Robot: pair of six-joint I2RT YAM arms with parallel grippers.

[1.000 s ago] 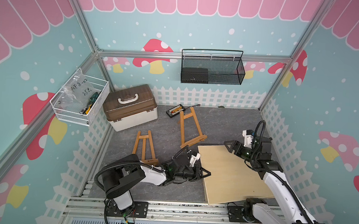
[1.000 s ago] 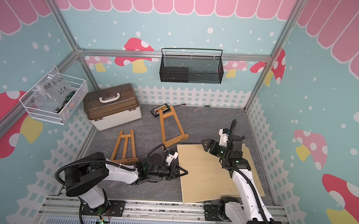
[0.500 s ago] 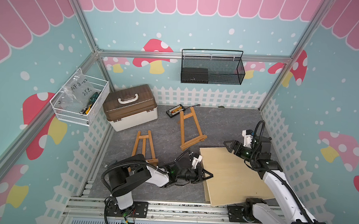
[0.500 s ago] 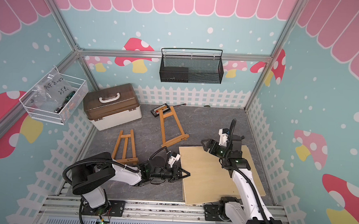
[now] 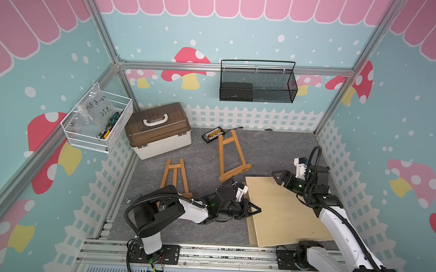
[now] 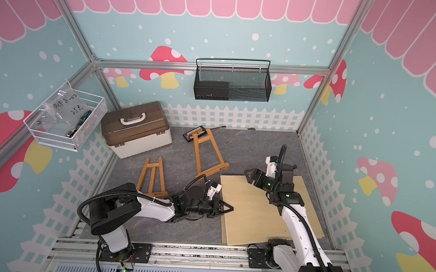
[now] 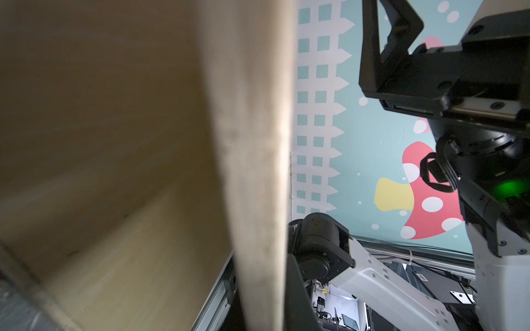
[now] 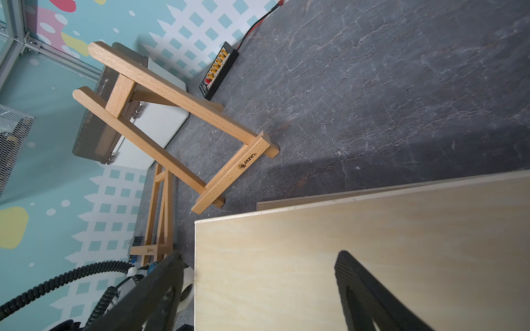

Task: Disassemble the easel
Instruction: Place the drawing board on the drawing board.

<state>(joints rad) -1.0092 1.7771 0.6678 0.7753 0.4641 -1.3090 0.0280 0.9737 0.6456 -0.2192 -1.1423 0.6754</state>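
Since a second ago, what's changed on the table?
The left claw, shut on the edge of the pale plywood board, has dragged it slightly toward the right arm's side. The open right claw above the board, the open wooden easel and the folded wooden easel stayed put.

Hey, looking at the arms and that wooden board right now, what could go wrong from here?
1. The left gripper pinches only the edge of the wooden board, so it could slip or pivot out.
2. The board's far corner sits close to the upright easel; swinging it might knock that over.
3. The open right gripper holds nothing yet.
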